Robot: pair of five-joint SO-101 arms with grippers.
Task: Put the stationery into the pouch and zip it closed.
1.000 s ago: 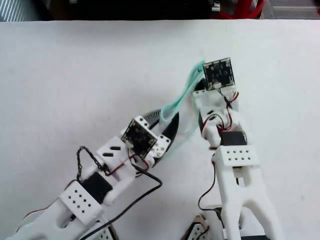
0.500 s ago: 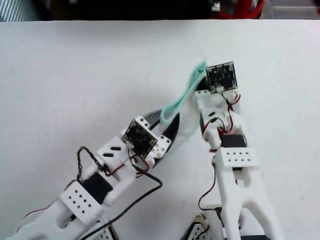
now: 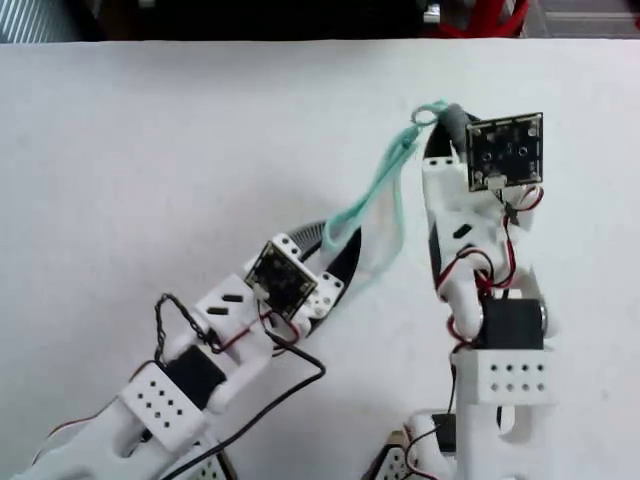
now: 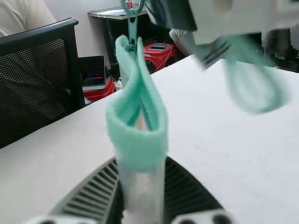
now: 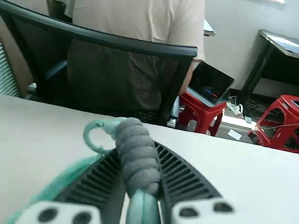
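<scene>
A clear pouch with a mint-green zipper band hangs stretched between my two grippers above the white table. My left gripper is shut on the pouch's near end; in the left wrist view the green band rises from between its fingers. My right gripper holds the far end, shut on the grey wrapped zipper pull. In the right wrist view that grey pull sits clamped between the jaws, with a green ring beside it. What lies inside the pouch is hard to make out.
The table's far edge runs along the back, with a black mesh chair and red stools beyond it. Black cables loop beside the left arm. Bare white tabletop lies to the left and right of both arms.
My right gripper has moved away from the left one, toward the far right, drawing the zipper pull along. The pouch is now stretched longer. The left arm has stayed put.
</scene>
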